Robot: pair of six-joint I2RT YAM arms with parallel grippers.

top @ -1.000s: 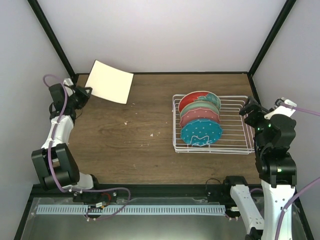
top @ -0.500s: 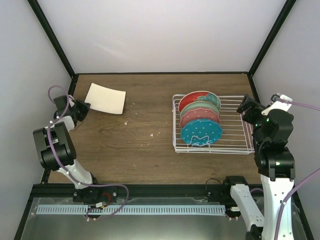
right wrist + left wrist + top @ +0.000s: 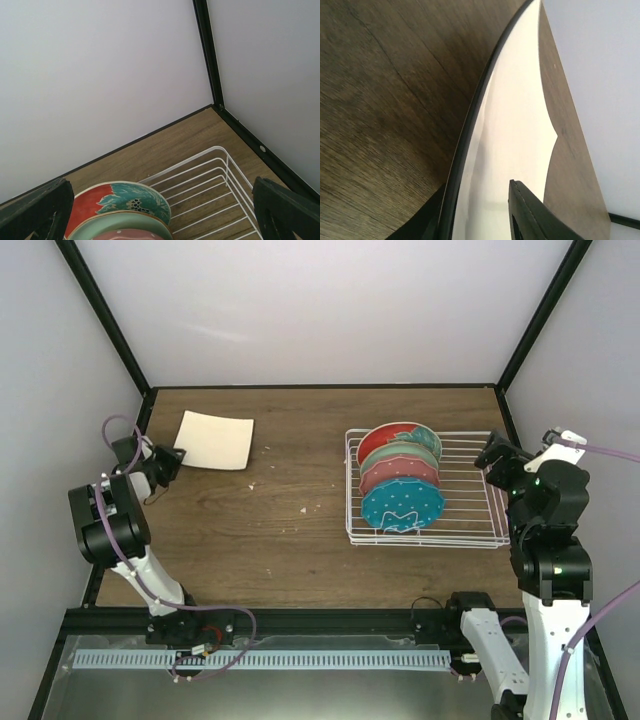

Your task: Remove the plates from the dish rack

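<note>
At the far left of the counter (image 3: 290, 540), the left pincer (image 3: 168, 460) was opening at the edge of the beige square plate (image 3: 216, 440), which lay flat. Well to its right, the dish rack (image 3: 470, 510) held upright the red-and-teal plate (image 3: 395, 432) at the back, then the mint green plate (image 3: 395, 455), the pink plate (image 3: 398, 476) and the blue polka-dot plate (image 3: 402, 505) in front. Beside the rack's right end hovered the right pincer (image 3: 494, 454), spread wide and holding nothing.

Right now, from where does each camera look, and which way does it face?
Top external: above and behind, looking down; left gripper and right gripper show.
Left wrist: low over the table, along the beige plate; fingers show.
Right wrist: beside the dish rack, facing the back corner; fingertips show.
Shared: top and right wrist see the rack.
</note>
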